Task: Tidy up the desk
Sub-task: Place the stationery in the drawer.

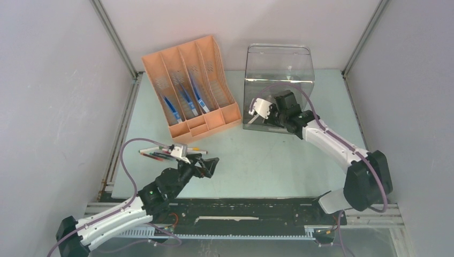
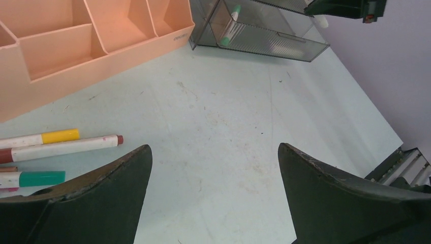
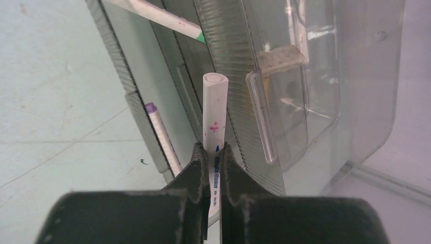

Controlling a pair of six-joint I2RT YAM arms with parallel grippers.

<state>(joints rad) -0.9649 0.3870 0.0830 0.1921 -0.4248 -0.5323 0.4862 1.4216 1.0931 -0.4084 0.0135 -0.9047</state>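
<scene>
The pale green worktop (image 1: pixel 267 160) lies flat, its long axis running left to right in front of both arms. The left gripper (image 2: pixel 213 152) hangs over its near left part beside loose markers (image 1: pixel 158 154), jaws wide and empty. At the clear bin (image 1: pixel 278 64) near the far right corner, the right gripper (image 3: pixel 213 150) has its jaws pinched on a white marker (image 3: pixel 214 112) that points toward the bin.

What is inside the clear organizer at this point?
In the clear organizer, a green-capped marker and a purple-capped marker lie in its front trays. The right claw holds a white marker at its front. A pale block shows in the tall back section, though the right arm covers part of it from above.
</scene>
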